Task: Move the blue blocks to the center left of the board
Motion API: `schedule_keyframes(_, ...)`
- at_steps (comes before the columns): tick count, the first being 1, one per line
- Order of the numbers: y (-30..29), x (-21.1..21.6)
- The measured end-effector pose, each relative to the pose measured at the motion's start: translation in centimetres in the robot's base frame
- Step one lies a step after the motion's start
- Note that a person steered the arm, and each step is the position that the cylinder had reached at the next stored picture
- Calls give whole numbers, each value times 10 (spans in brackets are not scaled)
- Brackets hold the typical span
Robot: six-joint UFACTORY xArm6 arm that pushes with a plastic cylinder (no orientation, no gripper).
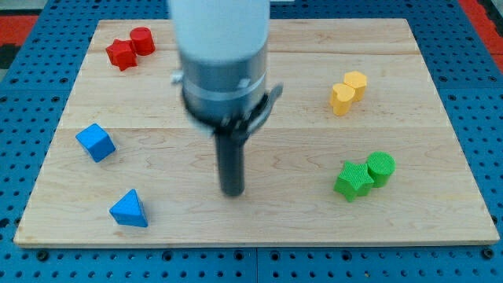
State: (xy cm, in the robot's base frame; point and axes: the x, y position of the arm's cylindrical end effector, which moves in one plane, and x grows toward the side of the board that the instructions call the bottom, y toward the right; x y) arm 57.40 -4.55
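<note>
A blue cube (96, 142) lies at the board's left, about mid-height. A blue triangular block (129, 210) lies below it, near the view's bottom left corner of the board. My tip (232, 191) rests on the board near its lower middle, to the right of both blue blocks and well apart from them. It is roughly level with the triangular block's upper part. The arm's grey and white body hides the board's upper middle.
A red star block (121, 54) and a red cylinder (142, 40) touch at the top left. Two yellow blocks (348, 92) sit at the upper right. A green star (353, 181) and a green cylinder (381, 168) sit at the lower right. The wooden board (440, 228) lies on a blue pegboard.
</note>
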Motion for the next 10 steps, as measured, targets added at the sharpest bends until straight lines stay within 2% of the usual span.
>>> schedule_keyframes(1,-95,18)
schedule_keyframes(2,-152,15)
schedule_keyframes(3,-152,19)
schedule_keyframes(4,-196,20)
schedule_keyframes(8,-193,-32)
schedule_keyframes(9,-182,-11)
schedule_keyframes(10,-153,-12)
